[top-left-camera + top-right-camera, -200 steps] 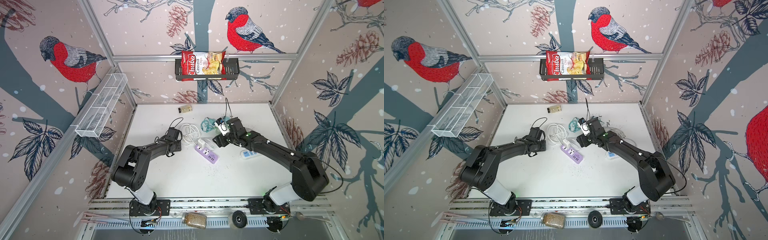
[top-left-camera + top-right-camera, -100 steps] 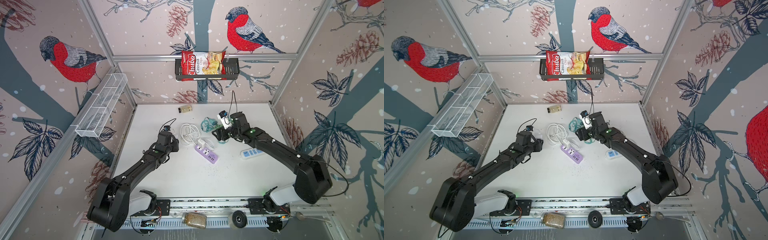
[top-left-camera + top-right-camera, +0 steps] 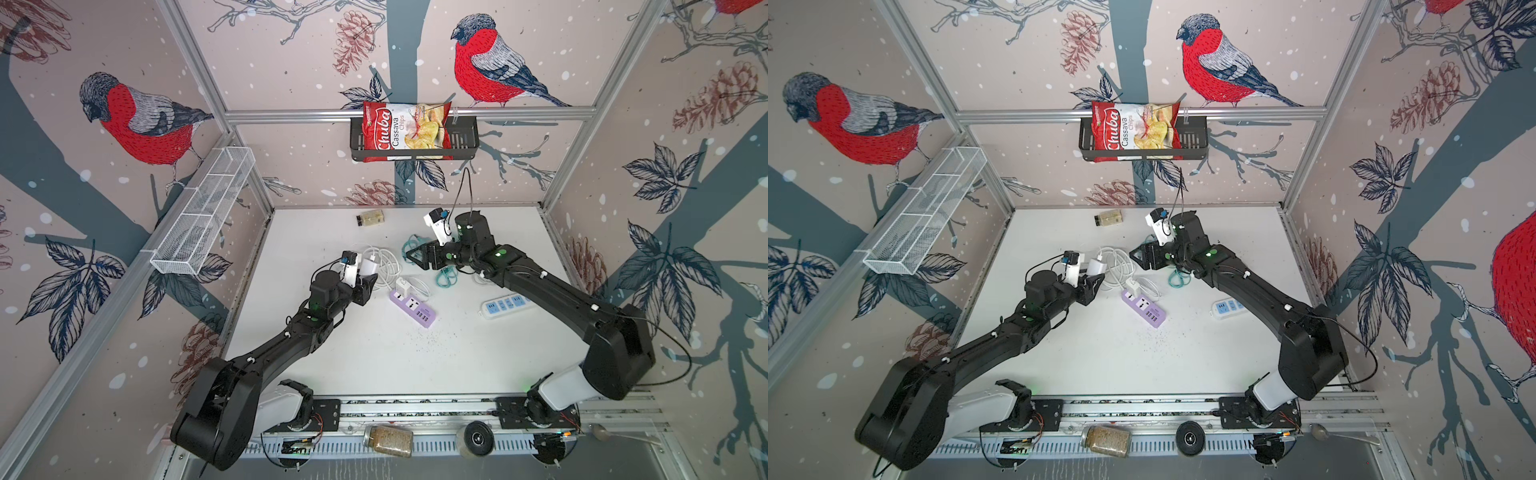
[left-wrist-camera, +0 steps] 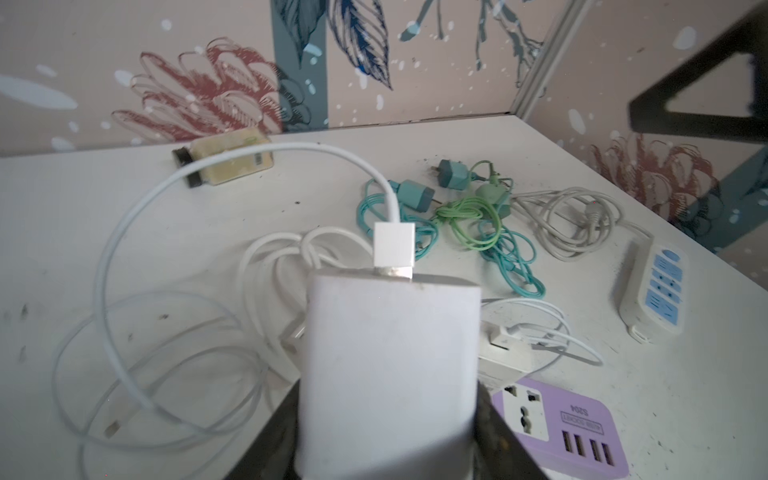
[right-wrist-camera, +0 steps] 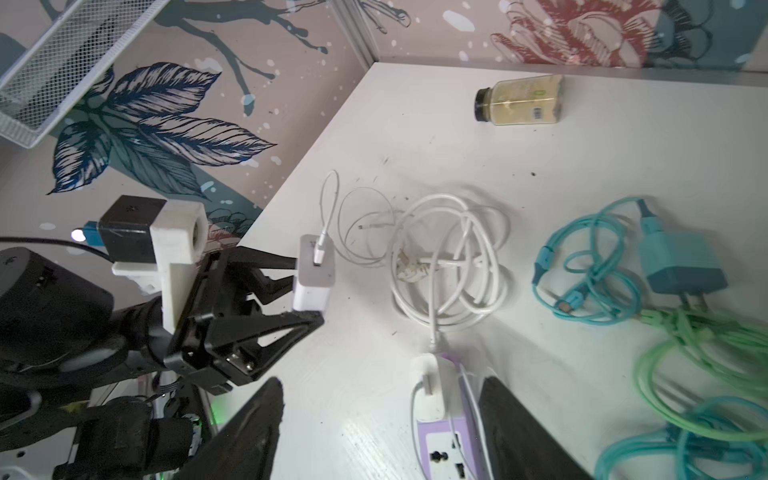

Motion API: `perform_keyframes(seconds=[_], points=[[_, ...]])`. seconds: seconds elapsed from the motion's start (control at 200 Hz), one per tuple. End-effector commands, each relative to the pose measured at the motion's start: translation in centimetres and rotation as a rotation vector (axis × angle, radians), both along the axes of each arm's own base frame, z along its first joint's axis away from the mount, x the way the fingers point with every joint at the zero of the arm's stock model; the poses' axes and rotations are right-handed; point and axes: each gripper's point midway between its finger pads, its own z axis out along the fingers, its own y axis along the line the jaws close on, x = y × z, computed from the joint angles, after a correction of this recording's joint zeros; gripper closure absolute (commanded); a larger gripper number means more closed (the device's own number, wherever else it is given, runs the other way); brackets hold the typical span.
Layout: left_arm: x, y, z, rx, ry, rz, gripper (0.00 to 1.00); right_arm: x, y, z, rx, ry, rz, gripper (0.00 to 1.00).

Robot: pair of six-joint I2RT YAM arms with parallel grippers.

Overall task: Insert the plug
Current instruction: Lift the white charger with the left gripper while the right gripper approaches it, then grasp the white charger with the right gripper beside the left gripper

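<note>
Left fingers (image 5: pixel 257 336): closed from both sides on the white cube-shaped charger plug (image 3: pixel 368 266); its body fills the gap between them in the left wrist view (image 4: pixel 390 365).
Plug position: at about 10 o'clock from the purple power strip (image 3: pixel 415 309), near it but not touching, in both top views (image 3: pixel 1095 267).
Plug cable: a thin white USB cable (image 4: pixel 124 257) leaves the plug's outer face, arcs over and drops to the white counter (image 3: pixel 374 361), where its free end lies.
Right fingers (image 5: pixel 523 432): spread wide with nothing between them, at about 12 o'clock from the strip, over the tangle of teal and green cables (image 3: pixel 444 276).
Purple strip: flat near the counter's middle, USB ports at its 5 o'clock end; a second white charger (image 3: pixel 402 286) already sits in its 11 o'clock end.
Loose white cord coil (image 3: pixel 386 259): on the counter between the held plug and the teal tangle.
White-and-blue power strip (image 3: pixel 505 305): at 3 o'clock from the purple one, well apart.
Pale jar with a dark lid (image 3: pixel 371 218): on its side toward the counter's 12 o'clock edge.
</note>
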Motion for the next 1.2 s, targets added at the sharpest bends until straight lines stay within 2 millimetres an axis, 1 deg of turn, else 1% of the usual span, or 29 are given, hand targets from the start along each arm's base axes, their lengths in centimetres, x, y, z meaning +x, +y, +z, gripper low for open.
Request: perform_keyframes(seconds=[0.0,0.22,0.355,0.51,0.62,0.72,0.815,0.995,1.196], points=[[0.0,-1.5,3.9,-0.016,-0.22,-0.078,0.87,-0.5,1.3,0.1,0.034,0.059,0.048,0.25],[-0.3,-1.9,3.8,0.029,-0.314,-0.1,0.89,-1.6,3.3,-0.9,0.006,0.117,0.126,0.28],[-0.4,-2.0,3.8,0.054,-0.371,-0.107,0.88,-1.9,4.1,-1.4,-0.009,0.141,0.159,0.29],[-0.5,-2.3,3.7,0.064,-0.382,-0.125,0.88,-2.1,5.0,-2.4,-0.042,0.155,0.184,0.31],[-0.5,-2.6,3.6,0.076,-0.386,-0.139,0.88,-2.5,6.1,-2.4,-0.047,0.153,0.216,0.33],[-0.5,-2.7,3.7,0.082,-0.391,-0.145,0.88,-2.5,6.8,-2.5,-0.055,0.156,0.229,0.35],[-0.4,-2.7,3.5,0.087,-0.381,-0.141,0.88,-2.5,7.2,-2.2,-0.052,0.147,0.238,0.36],[-0.6,-2.9,3.7,0.082,-0.388,-0.158,0.88,-2.9,7.7,-2.4,-0.052,0.155,0.261,0.38],[-0.8,-3.2,3.4,0.09,-0.388,-0.18,0.89,-3.1,8.1,-3.0,-0.06,0.168,0.286,0.45]])
